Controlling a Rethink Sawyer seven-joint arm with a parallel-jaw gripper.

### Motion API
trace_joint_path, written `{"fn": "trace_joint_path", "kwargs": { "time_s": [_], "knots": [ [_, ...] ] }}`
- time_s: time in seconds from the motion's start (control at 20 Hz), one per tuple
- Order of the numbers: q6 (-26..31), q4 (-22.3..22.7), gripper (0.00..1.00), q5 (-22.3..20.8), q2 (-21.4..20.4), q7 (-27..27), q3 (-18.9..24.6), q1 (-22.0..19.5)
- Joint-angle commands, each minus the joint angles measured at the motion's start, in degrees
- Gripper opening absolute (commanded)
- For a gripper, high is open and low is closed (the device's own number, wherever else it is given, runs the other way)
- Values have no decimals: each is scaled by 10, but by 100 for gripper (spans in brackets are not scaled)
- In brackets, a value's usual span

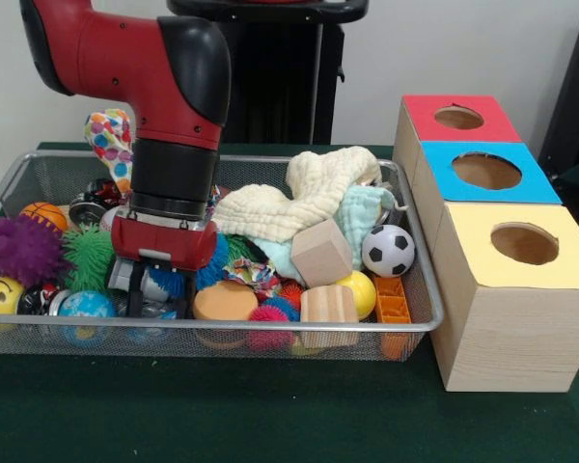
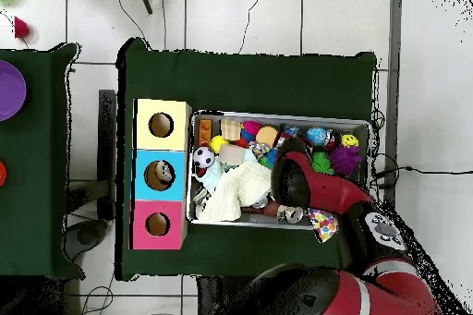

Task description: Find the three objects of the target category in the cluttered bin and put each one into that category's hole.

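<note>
A wire mesh bin (image 1: 270, 331) holds a jumble of toys: a soccer ball (image 1: 387, 251), a wooden cube (image 1: 320, 253), a striped wooden cylinder (image 1: 328, 305), a yellow ball (image 1: 362, 292), an orange disc (image 1: 225, 302), a globe ball (image 1: 85, 306) and spiky balls in purple (image 1: 21, 249) and green (image 1: 87, 256). My gripper (image 1: 147, 286) is sunk low into the bin's left half, between the green spiky ball and a blue spiky ball (image 1: 210, 268). Nearby toys hide its tips. In the overhead view the arm (image 2: 296, 178) covers the gripper.
Three wooden boxes with round holes stand beside the bin: red (image 1: 458, 118), blue (image 1: 486, 171) and yellow (image 1: 524, 243). A cream cloth (image 1: 299, 198) and a pale teal cloth (image 1: 367, 220) lie heaped over the middle. A polka-dot soft toy (image 1: 111, 140) pokes over the back rim.
</note>
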Motion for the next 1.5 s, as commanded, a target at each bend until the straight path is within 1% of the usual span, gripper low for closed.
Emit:
{"fn": "trace_joint_path", "kwargs": {
  "time_s": [0.05, 0.35, 0.6, 0.7, 0.8, 0.9, 1.05, 1.1, 1.25, 1.35, 1.45, 1.5],
  "knots": [
    [-19, 6, 100, 32, 42, 106, -1, 20],
    [9, -10, 100, 38, 48, 94, 8, 16],
    [15, -19, 100, 42, 53, 86, 8, 16],
    [15, -24, 100, 45, 56, 83, 3, 20],
    [27, -31, 100, 48, 60, 75, -5, 26],
    [41, -40, 100, 41, 60, 58, -20, 39],
    [85, -54, 100, 22, 57, 23, -35, 53],
    [103, -57, 0, 18, 55, 16, -41, 59],
    [183, -67, 0, 31, 55, -3, -71, 86],
    [233, -71, 0, 43, 55, 1, -85, 99],
    [272, -80, 0, 52, 55, 10, -92, 107],
    [271, -83, 0, 50, 56, 16, -89, 104]
  ]
}}
